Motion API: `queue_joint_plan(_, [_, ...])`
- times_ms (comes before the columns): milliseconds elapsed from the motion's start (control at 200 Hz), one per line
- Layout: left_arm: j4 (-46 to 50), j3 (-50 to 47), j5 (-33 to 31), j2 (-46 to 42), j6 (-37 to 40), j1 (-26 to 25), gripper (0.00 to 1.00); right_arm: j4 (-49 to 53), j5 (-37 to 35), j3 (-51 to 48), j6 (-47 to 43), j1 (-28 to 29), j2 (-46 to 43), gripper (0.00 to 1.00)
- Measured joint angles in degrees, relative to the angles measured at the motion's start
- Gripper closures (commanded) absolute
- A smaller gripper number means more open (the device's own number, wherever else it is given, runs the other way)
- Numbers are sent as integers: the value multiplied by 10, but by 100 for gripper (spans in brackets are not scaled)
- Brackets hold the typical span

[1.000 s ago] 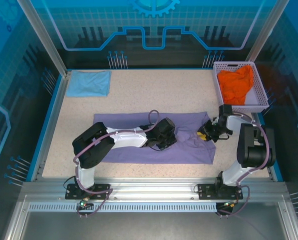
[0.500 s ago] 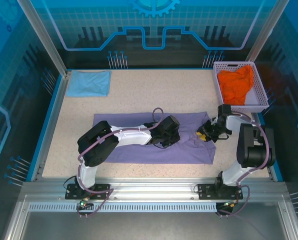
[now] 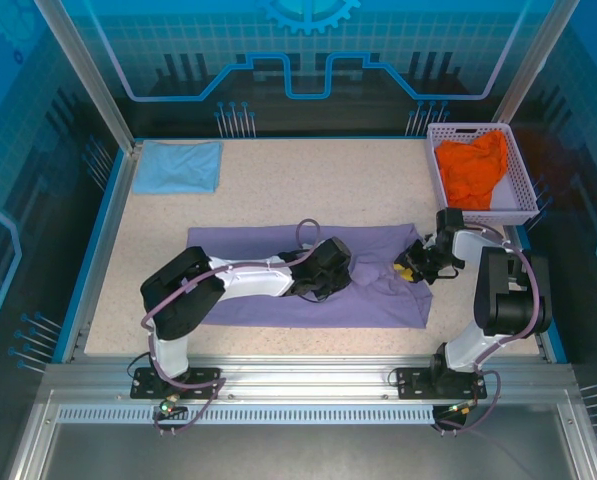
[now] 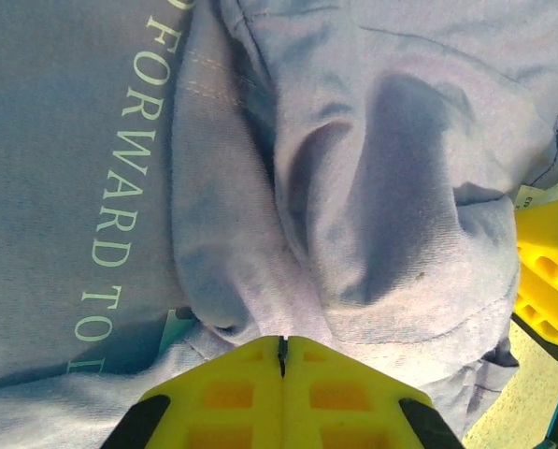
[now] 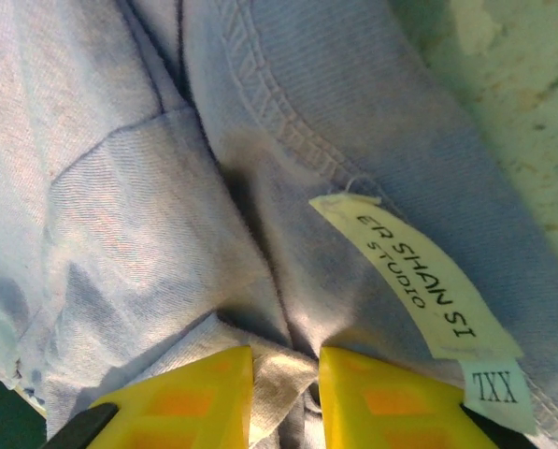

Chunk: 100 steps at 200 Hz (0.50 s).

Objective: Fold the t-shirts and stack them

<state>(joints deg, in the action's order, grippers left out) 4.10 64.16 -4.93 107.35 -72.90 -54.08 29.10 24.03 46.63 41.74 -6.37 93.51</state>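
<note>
Running this one remotely. I'm seeing the folded light blue cloth t-shirt (image 3: 179, 166) lying in the far left corner of the speckled beige counter (image 3: 308, 180). The big lavender-purple cloth t-shirt (image 3: 378, 300) is lying spread across the middle. My left pincer (image 4: 281, 348) is sitting on it around the centre, fingers pressed together and pinching a raised fold. My right pincer (image 5: 285, 369) is gripping bunched fabric at the shirt's right end, next to the white sewn-in label (image 5: 414, 271), with a narrow gap stuffed with cloth. Far right, the crumpled orange cloth t-shirt (image 3: 473, 170) is sitting in the pale lattice plastic basket (image 3: 526, 190).
</note>
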Motion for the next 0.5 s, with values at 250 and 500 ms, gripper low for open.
queue_joint_plan(250, [6,32,3,25,-1,0,100,1,0,0,-2,0,0,74])
queue_joint_plan(500, [5,55,14,48,-6,0,100,5,0,7,-2,0,0,74])
